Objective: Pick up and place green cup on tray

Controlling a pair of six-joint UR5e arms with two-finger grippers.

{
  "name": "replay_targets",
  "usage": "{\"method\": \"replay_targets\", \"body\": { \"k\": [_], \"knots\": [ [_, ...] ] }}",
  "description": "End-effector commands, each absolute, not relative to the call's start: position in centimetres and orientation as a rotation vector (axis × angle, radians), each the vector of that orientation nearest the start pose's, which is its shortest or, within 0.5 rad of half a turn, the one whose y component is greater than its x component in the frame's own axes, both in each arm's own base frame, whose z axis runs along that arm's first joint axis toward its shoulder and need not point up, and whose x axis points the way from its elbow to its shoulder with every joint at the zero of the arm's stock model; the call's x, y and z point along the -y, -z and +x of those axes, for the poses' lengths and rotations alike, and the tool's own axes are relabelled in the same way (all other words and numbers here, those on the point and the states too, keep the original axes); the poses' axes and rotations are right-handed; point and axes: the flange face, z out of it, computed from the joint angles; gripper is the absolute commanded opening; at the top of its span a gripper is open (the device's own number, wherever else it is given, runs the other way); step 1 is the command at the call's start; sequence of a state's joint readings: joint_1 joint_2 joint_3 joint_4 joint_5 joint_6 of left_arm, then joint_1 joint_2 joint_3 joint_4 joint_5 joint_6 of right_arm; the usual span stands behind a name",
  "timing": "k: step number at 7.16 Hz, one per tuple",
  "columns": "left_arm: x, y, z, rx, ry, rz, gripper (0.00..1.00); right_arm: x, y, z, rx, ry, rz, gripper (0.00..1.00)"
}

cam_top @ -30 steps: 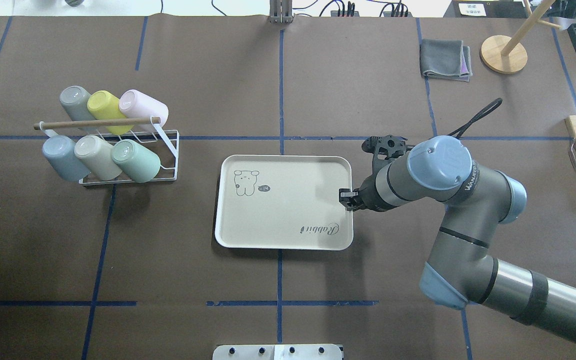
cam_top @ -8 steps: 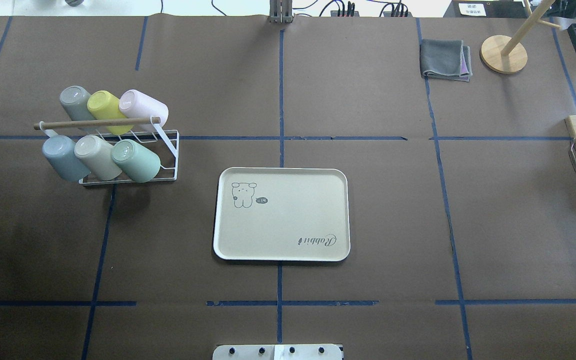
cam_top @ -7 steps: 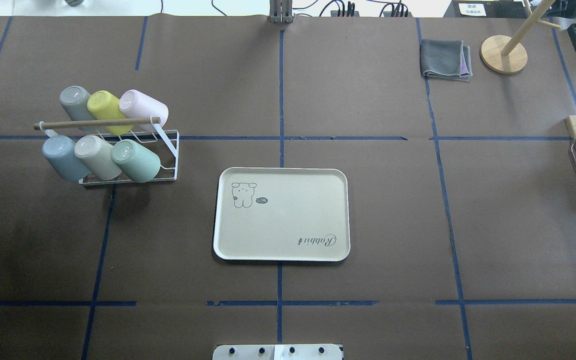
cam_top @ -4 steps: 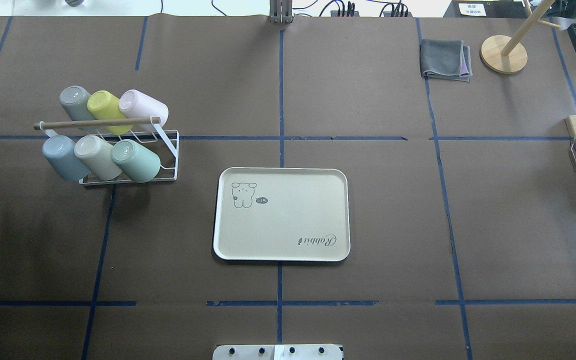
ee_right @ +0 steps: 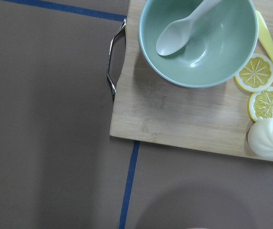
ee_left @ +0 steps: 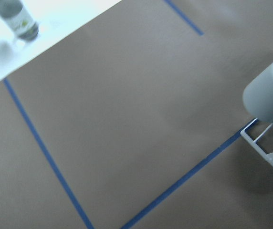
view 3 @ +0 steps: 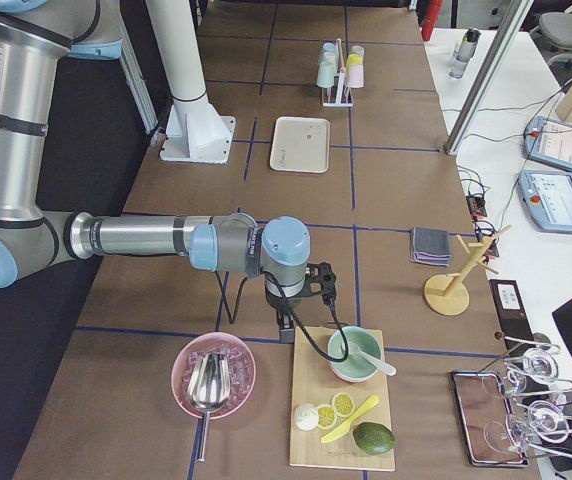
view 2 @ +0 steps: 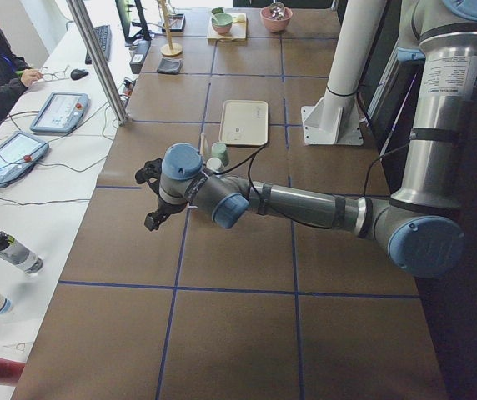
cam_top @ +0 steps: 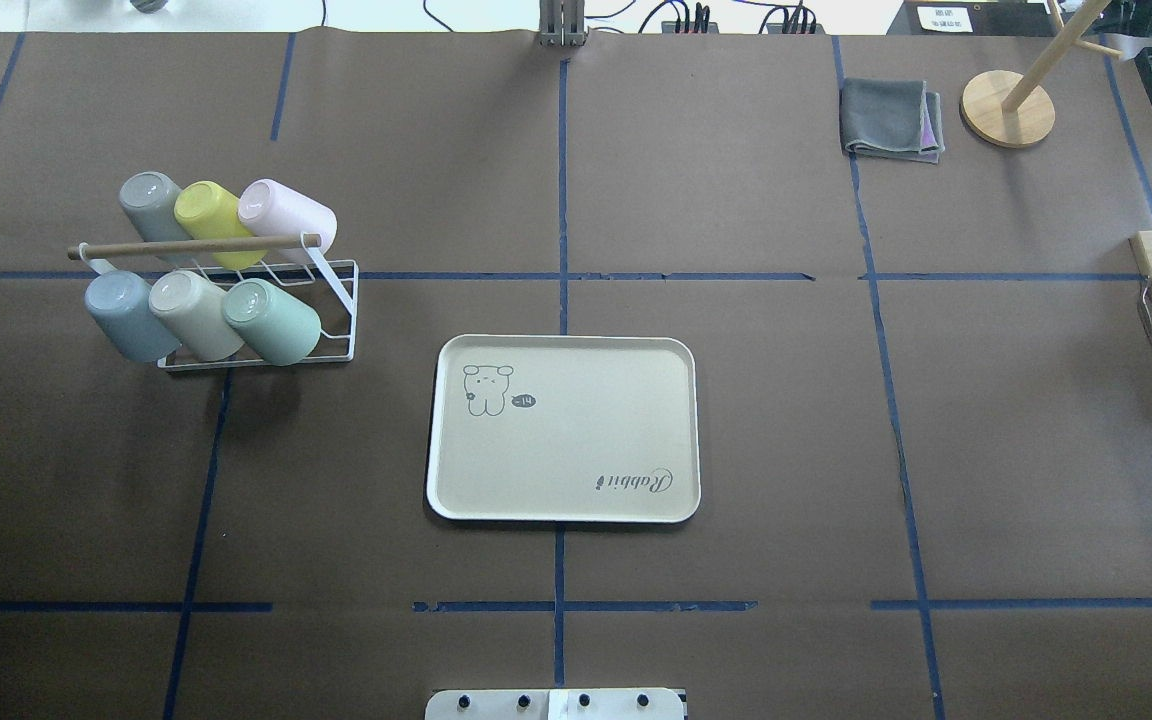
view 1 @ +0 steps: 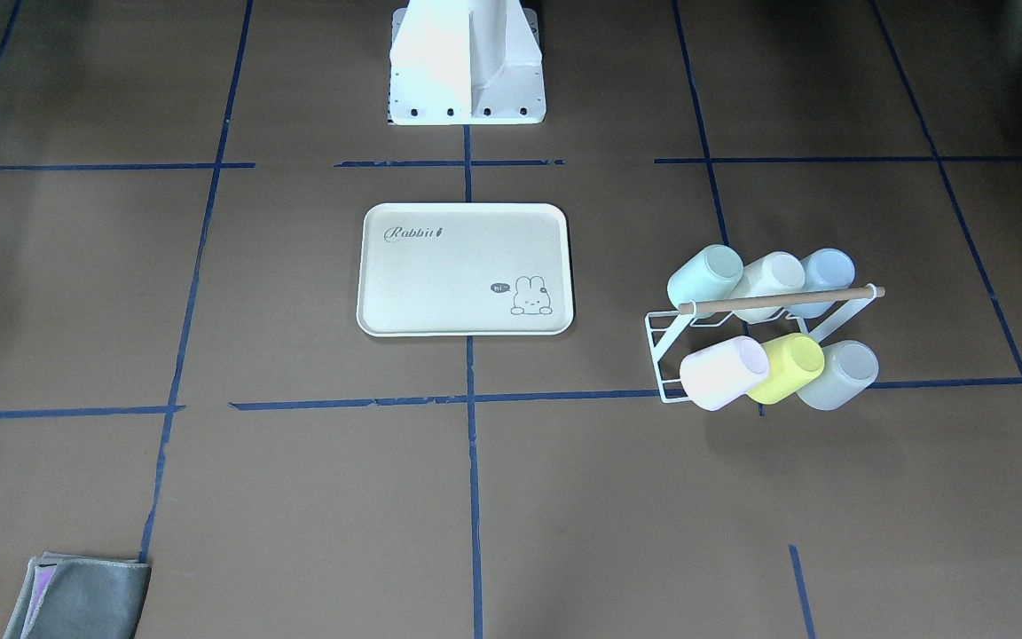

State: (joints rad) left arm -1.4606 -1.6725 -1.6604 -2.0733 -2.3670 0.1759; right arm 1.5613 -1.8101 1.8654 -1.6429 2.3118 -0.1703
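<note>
The green cup [cam_top: 271, 322] lies tilted on the near row's right end of a white wire rack [cam_top: 336, 300], at the table's left. It also shows in the front view [view 1: 704, 275]. The cream tray [cam_top: 576, 440] with "Rabbit" lettering lies flat and bare at the table's middle [view 1: 458, 275]. No arm shows in the overhead or front views. My left gripper [view 2: 150, 218] shows only in the exterior left view, on the near side of the rack; it is open. My right gripper [view 3: 288, 325] shows only in the exterior right view, by a cutting board; it is open.
The rack also holds pale blue [cam_top: 126, 315], beige, grey, lime [cam_top: 211, 215] and pink cups under a wooden bar. A grey cloth [cam_top: 891, 118] and wooden stand [cam_top: 1008, 108] sit far right. The cutting board [ee_right: 174, 114] holds a green bowl [ee_right: 198, 43], spoon and lemon slices.
Four seconds ago my right gripper was at the tray's right edge; the arm has since left the overhead view and the tray lies a little nearer the robot. Both my grippers have moved since.
</note>
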Motion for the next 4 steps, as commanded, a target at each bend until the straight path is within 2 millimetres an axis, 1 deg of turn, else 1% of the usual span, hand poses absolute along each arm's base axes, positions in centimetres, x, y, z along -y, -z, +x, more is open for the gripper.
{"method": "replay_targets", "body": {
  "k": [1,2,4],
  "knots": [
    [55.8,-45.5,1.1,-0.674,-0.592,0.786,1.00,39.0,-63.0,6.2,0.741,0.164,0.042,1.00],
    [55.3,-44.0,3.2,-0.686,-0.632,0.796,1.00,39.0,-63.0,6.2,0.741,0.164,0.042,1.00],
    [53.2,-39.7,8.1,-0.705,-0.724,0.787,1.00,39.0,-63.0,6.2,0.741,0.162,0.040,1.00]
  ]
}}
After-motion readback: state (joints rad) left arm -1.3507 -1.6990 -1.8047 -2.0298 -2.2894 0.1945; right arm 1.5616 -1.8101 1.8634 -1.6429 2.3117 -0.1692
